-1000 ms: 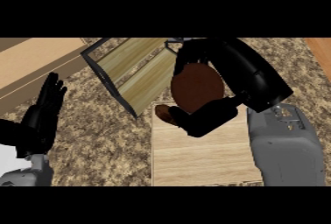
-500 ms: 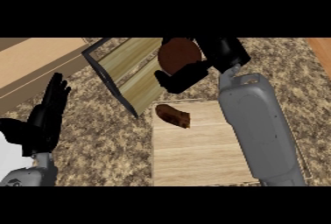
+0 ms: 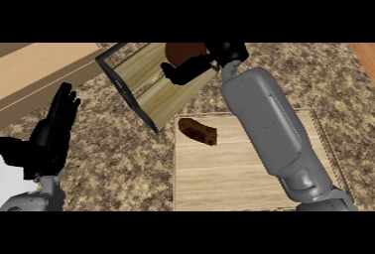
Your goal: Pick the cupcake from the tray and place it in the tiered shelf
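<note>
Nearest, the wooden tray (image 3: 219, 183) lies on the speckled counter (image 3: 110, 163) with a dark brown piece (image 3: 198, 131) at its far left corner. The left hand (image 3: 47, 141) rests open at the view's left, fingers up. Farther off, the right hand (image 3: 192, 70) is curled round the cupcake (image 3: 183, 50), holding it over the far end of the tiered shelf (image 3: 157, 92).

A speckled brown counter (image 3: 117, 163) is seen from steeply above; a pale wooden tray (image 3: 219, 183) is laid flat on it at the lower middle. A dark-framed tiered shelf (image 3: 147, 74) is set near the tray's far left corner; its boards are of light wood.
</note>
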